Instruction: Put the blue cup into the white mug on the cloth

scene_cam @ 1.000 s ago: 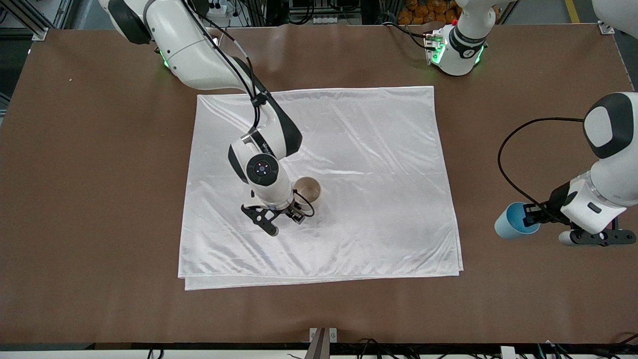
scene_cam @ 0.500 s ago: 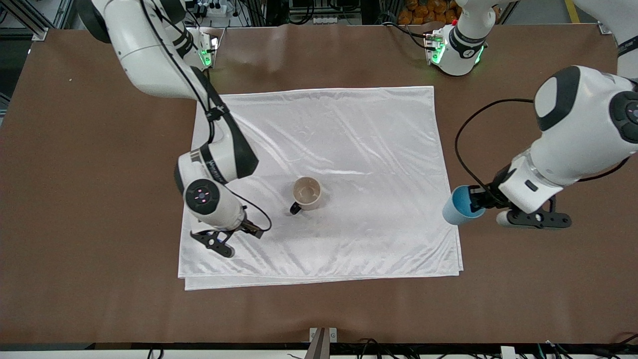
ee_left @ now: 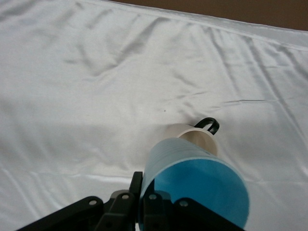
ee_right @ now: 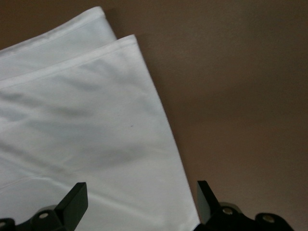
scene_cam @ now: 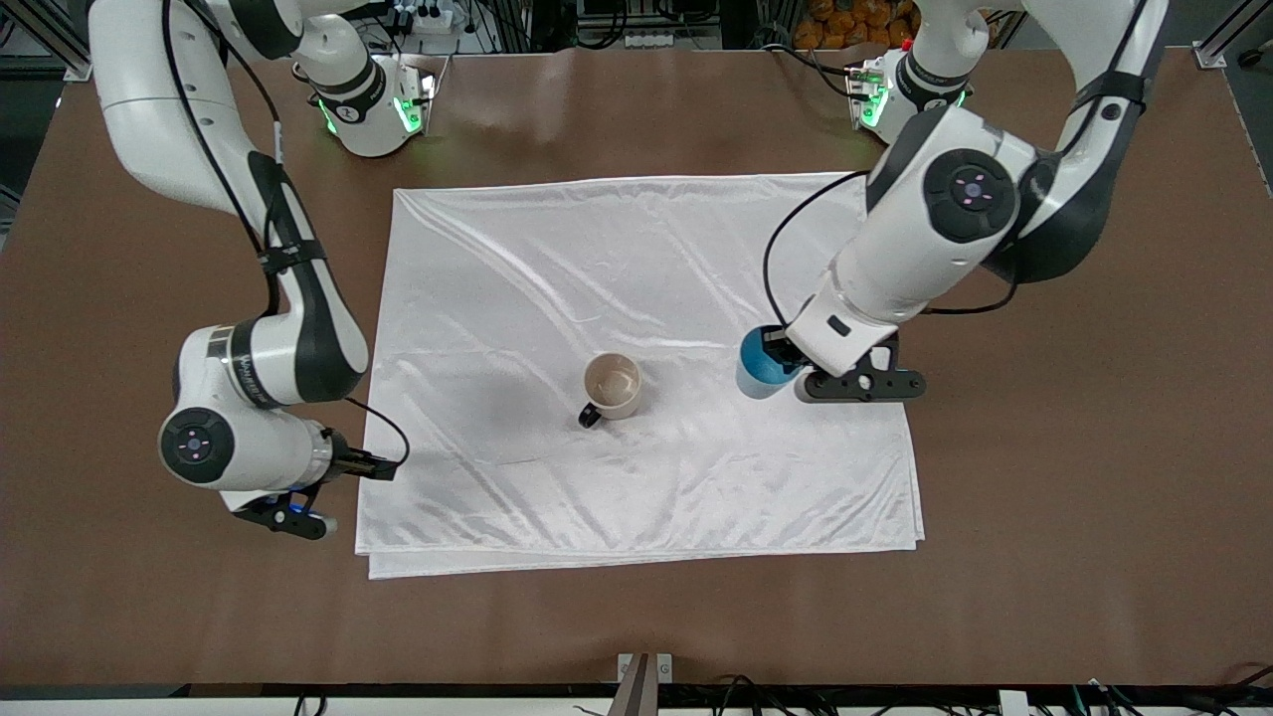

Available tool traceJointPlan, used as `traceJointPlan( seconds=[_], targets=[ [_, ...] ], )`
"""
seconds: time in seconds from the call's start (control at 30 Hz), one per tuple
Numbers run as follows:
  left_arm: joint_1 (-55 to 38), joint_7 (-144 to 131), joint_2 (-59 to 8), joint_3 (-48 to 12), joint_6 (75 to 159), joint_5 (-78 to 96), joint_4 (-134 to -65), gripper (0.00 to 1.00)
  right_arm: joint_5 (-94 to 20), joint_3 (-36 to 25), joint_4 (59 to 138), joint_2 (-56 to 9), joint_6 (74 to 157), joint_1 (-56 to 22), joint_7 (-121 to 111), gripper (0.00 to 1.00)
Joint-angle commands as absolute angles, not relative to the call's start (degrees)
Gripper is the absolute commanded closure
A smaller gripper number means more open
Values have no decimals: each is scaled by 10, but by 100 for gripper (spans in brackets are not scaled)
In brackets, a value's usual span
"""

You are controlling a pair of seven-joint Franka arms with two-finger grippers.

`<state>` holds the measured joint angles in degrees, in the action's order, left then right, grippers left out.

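The left gripper [scene_cam: 786,370] is shut tight on the blue cup [scene_cam: 758,365] and holds it up over the cloth [scene_cam: 696,259], beside the mug [scene_cam: 613,385]. The mug stands upright near the middle of the cloth. The right gripper [scene_cam: 328,492] hangs over the cloth's corner at the right arm's end, fingers wide apart, holding nothing.

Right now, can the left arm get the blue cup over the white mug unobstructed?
Probably yes. The left gripper holds the blue cup over the cloth, beside the white mug; nothing stands between, and the right gripper waits off the cloth's corner.
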<state>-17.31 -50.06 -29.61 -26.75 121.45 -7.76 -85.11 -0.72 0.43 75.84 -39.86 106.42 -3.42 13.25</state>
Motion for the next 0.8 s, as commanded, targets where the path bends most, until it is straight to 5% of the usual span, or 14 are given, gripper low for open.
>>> traceJointPlan(
  seconds=[0.0, 0.33, 0.77],
  targets=[
    [-221, -537, -330, -239, 1230, -94, -816, 100, 9, 13, 788, -337, 1024, -27, 130, 0],
    [-338, -553, -371, -131, 1261, -92, -804, 100, 16, 18, 834, -242, 1012, -20, 128, 0],
    [-352, -562, -395, -124, 1293, -93, -800, 100, 16, 47, 905, -110, 998, -11, 97, 0]
  ],
)
